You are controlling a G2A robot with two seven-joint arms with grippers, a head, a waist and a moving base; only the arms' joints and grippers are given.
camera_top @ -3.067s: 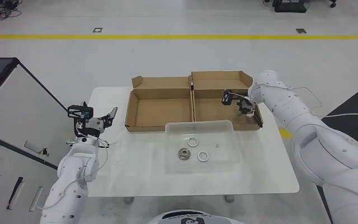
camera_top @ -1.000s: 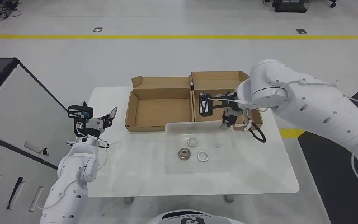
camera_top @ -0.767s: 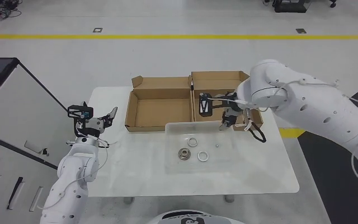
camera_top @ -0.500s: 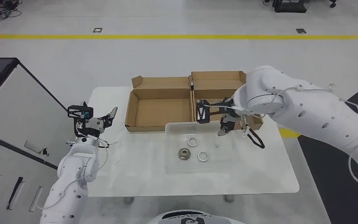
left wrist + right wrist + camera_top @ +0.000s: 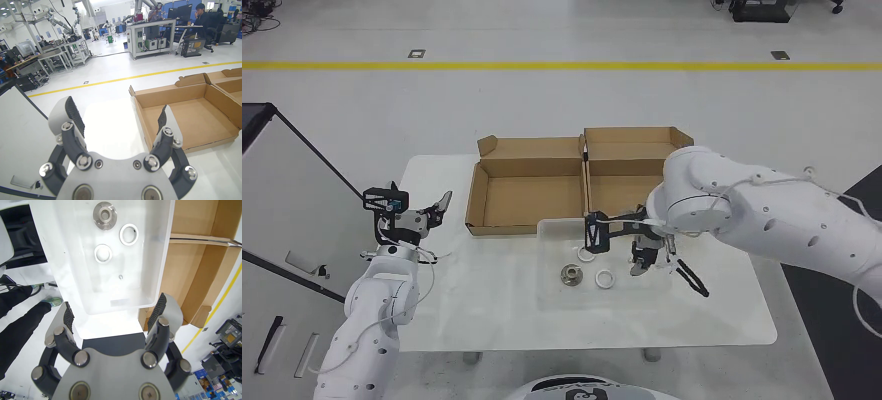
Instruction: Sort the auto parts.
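1. Where the right arm crosses the top view, it covers the right end of the clear tray (image 5: pixel 552 228) and the front corner of the right box (image 5: pixel 617 190). The back ring (image 5: pixel 585 255) is half hidden under the wrist's black block.
2. On the tray floor lies a tiny metal piece (image 5: pixel 120 276), too small to tell nut from bolt.
3. The tray sits on the table (image 5: pixel 472 310) just in front of both cardboard boxes, its long axis running along their front walls.
4. The flanged hub (image 5: pixel 105 216) lies flat, bore upward, and the front ring (image 5: pixel 103 253) lies flat near it.
5. The right gripper (image 5: pixel 114 306) hangs above the tray's right end, fingers spread wide and empty.
6. The left gripper (image 5: pixel 118 104), likewise spread and empty, sits near the table's left edge, pointing toward the back, past the left box's left side.
7. Three seconds ago the right gripper was at the right box's outer wall, and it has since swung to the tray. The left arm and the parts are unmoved.
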